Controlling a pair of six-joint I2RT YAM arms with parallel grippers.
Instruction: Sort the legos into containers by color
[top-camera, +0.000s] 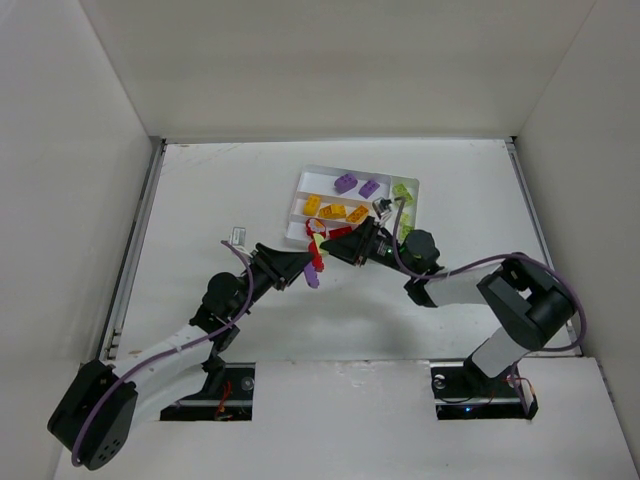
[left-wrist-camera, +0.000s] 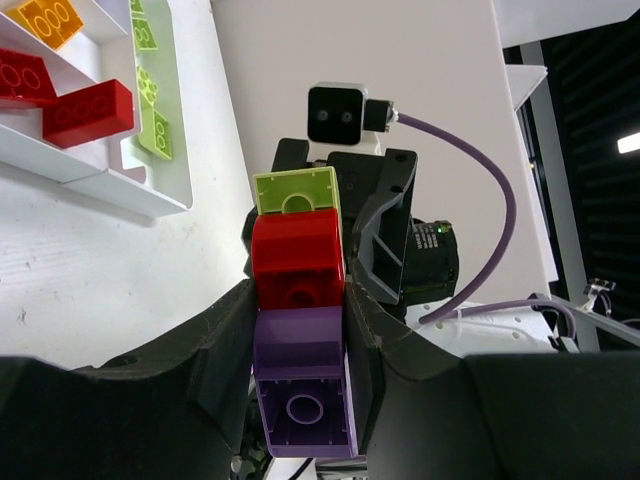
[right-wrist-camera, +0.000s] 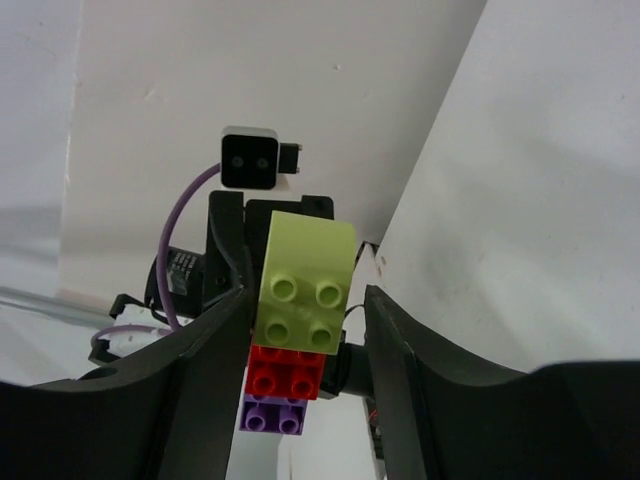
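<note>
Legos clipped into a three-high stack sit in the left gripper. Its fingers pinch the purple brick, and the red brick and lime green brick project past the tips. The right gripper faces it with its fingers flanking the lime green brick. A sliver of gap shows on one side, so whether it grips cannot be told. These bricks look light, rigid and smooth-sided, joined only by stud friction. A pinch across the flat sides and a prying pull should part them. Both arms reach forward and inward, wrists meeting above the table, just near the tray.
</note>
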